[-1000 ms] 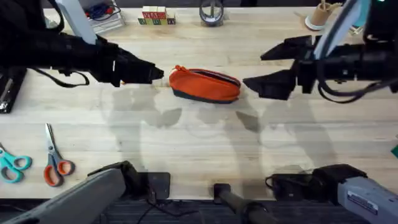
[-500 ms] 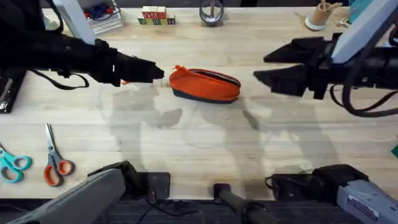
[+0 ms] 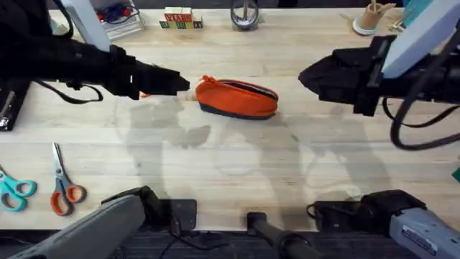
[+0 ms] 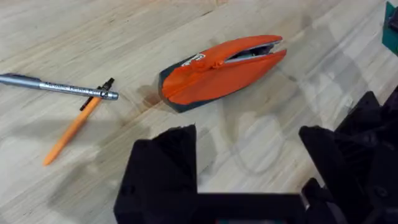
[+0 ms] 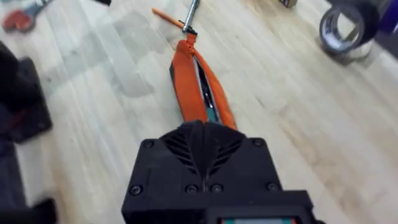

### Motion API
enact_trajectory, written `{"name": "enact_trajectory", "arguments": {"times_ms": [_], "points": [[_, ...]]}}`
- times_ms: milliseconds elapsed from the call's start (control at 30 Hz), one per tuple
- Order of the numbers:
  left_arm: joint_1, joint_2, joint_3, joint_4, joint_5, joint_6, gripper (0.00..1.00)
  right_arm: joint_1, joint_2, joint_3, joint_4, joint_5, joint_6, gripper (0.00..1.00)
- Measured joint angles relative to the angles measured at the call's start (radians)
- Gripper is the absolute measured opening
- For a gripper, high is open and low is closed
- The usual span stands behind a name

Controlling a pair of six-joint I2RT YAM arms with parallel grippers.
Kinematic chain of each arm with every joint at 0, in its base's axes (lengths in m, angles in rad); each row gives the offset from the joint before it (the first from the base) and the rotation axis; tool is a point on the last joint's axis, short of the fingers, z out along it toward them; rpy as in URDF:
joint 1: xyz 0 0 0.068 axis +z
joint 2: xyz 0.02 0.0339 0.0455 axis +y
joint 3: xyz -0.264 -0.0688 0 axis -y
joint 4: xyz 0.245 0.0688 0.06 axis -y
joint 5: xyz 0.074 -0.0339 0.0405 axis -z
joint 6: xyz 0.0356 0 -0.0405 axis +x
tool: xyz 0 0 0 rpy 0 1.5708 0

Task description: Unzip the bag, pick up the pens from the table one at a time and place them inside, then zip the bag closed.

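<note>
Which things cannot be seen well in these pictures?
- Pens: in the overhead view the left arm covers them.
- Bag: its near end is behind the right tool's housing in the right wrist view; how far the zipper is open is unclear.
- Right tool: a dark mass overhead, finger state unreadable.

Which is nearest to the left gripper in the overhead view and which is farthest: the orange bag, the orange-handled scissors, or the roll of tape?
From the left gripper, in the overhead view:
1. The orange bag, just beyond the fingertips toward the table's middle.
2. The roll of tape, at the far edge of the table.
3. The orange-handled scissors, near the front left edge.
</note>
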Motion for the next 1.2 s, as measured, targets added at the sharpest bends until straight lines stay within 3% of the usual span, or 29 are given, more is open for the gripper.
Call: {"name": "enact_trajectory", "arguments": {"times_ms": [167,500,833,1200], "points": [[0.000,0.000,0.000,0.000,0.000,0.000,0.993,0.000,0.032,0.000,0.001,0.000,-0.136,0.030],[0.000,0.000,0.000,0.000,0.000,0.000,0.993,0.000,0.248,0.000,0.041,-0.001,-0.309,0.030],[0.000,0.000,0.000,0.000,0.000,0.000,0.993,0.000,0.433,0.000,0.175,-0.069,-0.342,0.029],[0.000,0.000,0.000,0.000,0.000,0.000,0.993,0.000,0.550,0.000,0.181,-0.111,-0.344,0.030]]}}
